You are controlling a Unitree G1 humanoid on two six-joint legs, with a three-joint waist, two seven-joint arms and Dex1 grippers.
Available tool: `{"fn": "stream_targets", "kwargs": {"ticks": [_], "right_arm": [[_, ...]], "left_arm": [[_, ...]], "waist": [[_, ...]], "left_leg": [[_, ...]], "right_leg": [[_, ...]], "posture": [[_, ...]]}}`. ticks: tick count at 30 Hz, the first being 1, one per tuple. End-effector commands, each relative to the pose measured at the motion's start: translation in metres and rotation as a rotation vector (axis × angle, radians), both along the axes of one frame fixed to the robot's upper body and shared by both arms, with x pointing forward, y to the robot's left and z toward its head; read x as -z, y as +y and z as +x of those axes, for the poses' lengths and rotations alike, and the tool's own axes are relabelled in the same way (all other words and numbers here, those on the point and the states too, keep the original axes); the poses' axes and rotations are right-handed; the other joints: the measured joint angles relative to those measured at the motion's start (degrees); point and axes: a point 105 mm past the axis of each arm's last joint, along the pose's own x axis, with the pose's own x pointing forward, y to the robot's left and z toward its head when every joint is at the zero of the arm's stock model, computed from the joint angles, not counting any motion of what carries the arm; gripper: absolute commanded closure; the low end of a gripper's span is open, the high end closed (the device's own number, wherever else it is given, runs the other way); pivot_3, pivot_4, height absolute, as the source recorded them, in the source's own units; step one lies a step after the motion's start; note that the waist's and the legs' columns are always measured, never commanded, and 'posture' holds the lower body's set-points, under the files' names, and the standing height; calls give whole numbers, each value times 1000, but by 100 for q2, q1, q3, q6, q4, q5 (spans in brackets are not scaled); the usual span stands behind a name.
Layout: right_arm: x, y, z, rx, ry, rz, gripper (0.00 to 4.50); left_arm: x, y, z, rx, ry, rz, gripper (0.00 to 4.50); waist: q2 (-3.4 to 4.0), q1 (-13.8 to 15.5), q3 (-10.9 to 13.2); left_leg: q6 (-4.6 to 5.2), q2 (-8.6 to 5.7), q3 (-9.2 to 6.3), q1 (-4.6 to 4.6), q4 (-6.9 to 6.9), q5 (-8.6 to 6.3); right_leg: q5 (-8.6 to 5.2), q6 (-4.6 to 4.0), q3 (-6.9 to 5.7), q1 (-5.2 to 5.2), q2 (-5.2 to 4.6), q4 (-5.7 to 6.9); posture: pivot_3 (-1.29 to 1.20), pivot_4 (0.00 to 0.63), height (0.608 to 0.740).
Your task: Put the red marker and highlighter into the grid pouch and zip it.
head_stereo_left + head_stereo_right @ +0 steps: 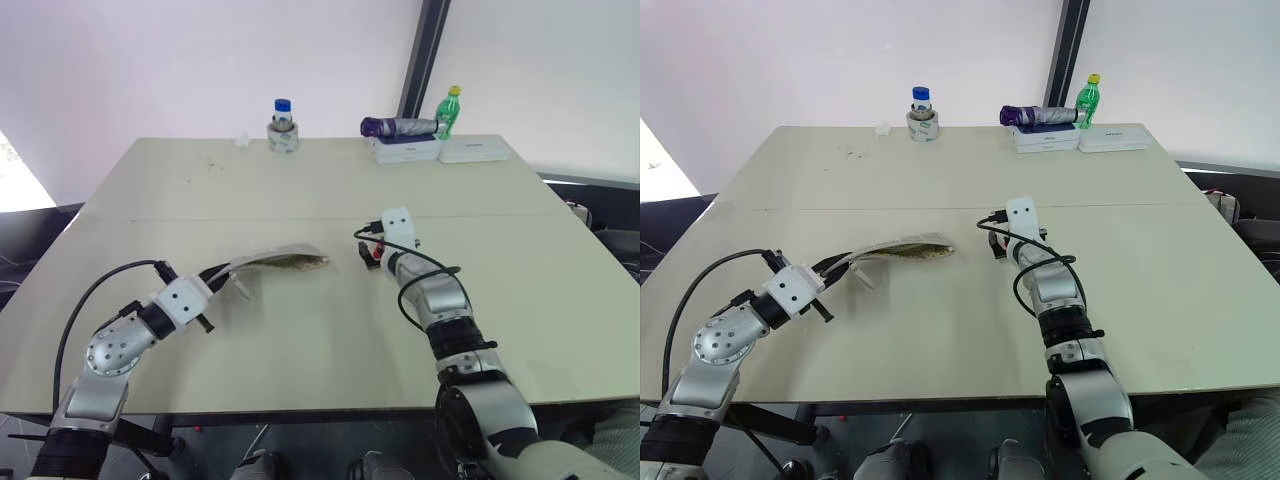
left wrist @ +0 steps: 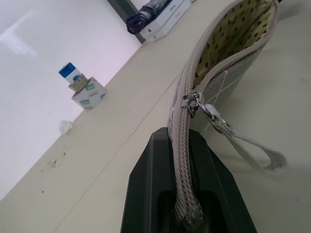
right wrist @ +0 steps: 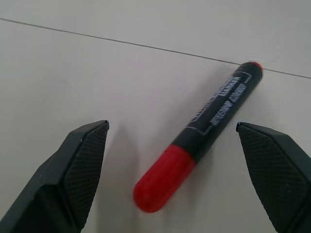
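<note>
Fingers (image 2: 187, 194) (left) on gaping grid pouch (image 2: 233, 53)

The left gripper (image 2: 187, 194) has its black fingers (image 2: 146, 194) clamped on the zipper edge of the grid pouch (image 2: 228, 82). The pouch's mouth gapes, showing a pale yellow lining with dark dots. A metal zipper pull (image 2: 191, 101) sits near the fingers, and a fabric strap loop (image 2: 252, 153) trails onto the table (image 2: 97, 160). Farther off stand a blue-capped jar (image 2: 82, 87) and white boxes (image 2: 165, 22).
</note>
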Motion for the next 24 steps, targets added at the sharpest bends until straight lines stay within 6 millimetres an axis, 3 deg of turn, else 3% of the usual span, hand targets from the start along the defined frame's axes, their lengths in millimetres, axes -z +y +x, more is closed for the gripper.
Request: {"fn": "stream_targets", "kwargs": {"ticks": [1,4,7,13,17,19,22,24], "right_arm": [[-6,5,6,22,1,40,135],[4,9,7,31,48,73,135],[10,8,8,52,79,107,974],[3,0,11,62,34,97,4130],[-8,-8,10,32,-24,92,4161],[-25,-10,8,-53,-110,43,4161],[-57,9,-18,-404,-282,-102,4161],[-64,19,-44,-610,-325,-171,4161]], "left_arm": [[-14,-5,-2,11,-57,-6,4500],[-16,-7,0,18,-61,-7,4500],[-18,-8,1,22,-66,-6,4500],[-17,-7,0,21,-65,1,4500],[-16,-10,-1,29,-64,3,4500],[-16,-11,-1,27,-65,-7,4500],[-16,-14,-1,36,-62,-7,4500],[-16,-14,-1,42,-60,-6,4500]], "waist": [[0,-12,0],[0,-57,0],[0,-104,0],[1,-110,0],[1,-96,0],[3,-86,1],[8,-103,5],[9,-105,5]], "left_leg": [[0,0,0,0,0,0],[-1,1,0,0,0,1],[-1,0,-1,0,0,1],[-2,1,-1,1,-2,1],[-2,0,-2,0,-2,1],[-2,-1,-2,-1,-2,1],[-1,-2,-2,-2,-4,0],[-1,-1,-3,-2,-9,0]], "right_leg": [[0,0,0,0,0,0],[0,0,0,0,0,0],[0,0,0,1,0,2],[0,0,0,0,0,2],[0,0,0,1,-1,1],[0,0,0,1,-2,-1],[0,1,0,0,-3,-3],[-1,2,0,-1,-3,-5]], "posture": [[0,150,738],[0,150,738],[0,150,738],[0,150,738],[0,150,738],[0,150,738],[0,150,738],[0,150,738]]}}
